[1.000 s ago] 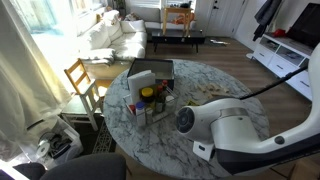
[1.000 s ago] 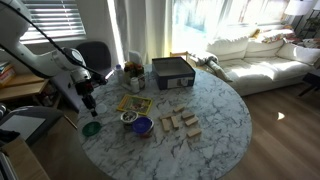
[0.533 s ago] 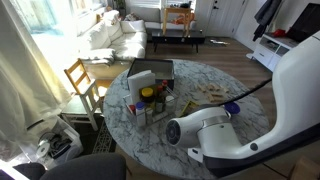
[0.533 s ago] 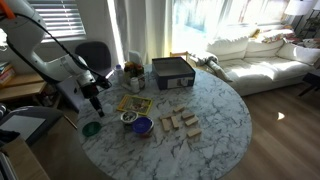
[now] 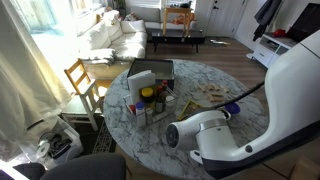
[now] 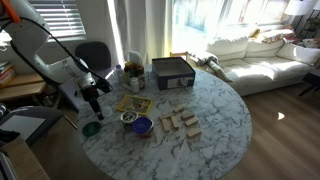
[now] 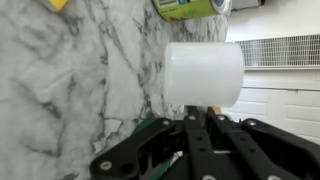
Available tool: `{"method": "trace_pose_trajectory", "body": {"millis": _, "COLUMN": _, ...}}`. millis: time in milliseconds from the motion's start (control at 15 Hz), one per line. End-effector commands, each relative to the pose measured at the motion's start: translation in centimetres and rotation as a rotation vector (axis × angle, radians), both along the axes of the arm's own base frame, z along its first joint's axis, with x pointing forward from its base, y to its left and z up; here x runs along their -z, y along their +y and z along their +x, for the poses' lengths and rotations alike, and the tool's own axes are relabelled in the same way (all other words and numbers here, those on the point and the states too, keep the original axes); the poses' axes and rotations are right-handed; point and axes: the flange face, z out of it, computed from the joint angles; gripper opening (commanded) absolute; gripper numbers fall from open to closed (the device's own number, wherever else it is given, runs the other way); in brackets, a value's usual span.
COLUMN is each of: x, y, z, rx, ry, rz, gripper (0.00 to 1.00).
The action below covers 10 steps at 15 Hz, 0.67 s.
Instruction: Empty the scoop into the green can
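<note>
- Scoop (image 7: pixel 203 72): white cup shape, seen in wrist view. Its edge is at the tips of the dark jaws.
- Robot's gripper (image 7: pixel 196 128) looks clamped on that edge, jaws close together.
- Task thing, the green can (image 6: pixel 91 128), sits on the marble table (image 6: pixel 225 110) near the edge, on the arm's side. The purple bowl (image 6: pixel 142 126) is near it, and the yellow-green book (image 6: pixel 133 103) lies a bit past that.
- In an exterior view the gripper (image 6: pixel 91 96) hangs to the left of the can, not touching it.
- Can is only partly in wrist view, so hard to check aim from there. Can't see what's in the scoop either.
- Step now, I think: lower the scoop to the table and let go.
- How to do it well: get the cup over a free spot 1st, go low, then open the jaws once it rests on the table.
- Watch out: let go too high and the cup may fall over. Grip must be tight so the cup doesn't slip on the way down.
</note>
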Motion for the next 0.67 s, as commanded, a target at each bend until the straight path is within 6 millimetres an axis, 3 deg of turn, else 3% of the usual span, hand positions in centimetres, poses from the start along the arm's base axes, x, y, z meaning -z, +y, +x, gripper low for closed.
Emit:
{"method": "trace_pose_trajectory", "body": {"millis": 0, "x": 1.8, "y": -0.5, "z": 0.3, "rx": -0.007, "ry": 0.045, "rz": -0.054, "gripper": 0.02}}
{"method": "trace_pose_trajectory", "body": {"millis": 600, "x": 3.8, "y": -1.1, "z": 1.2, "rx": -0.024, "ry": 0.112, "rz": -0.103, "gripper": 0.02}}
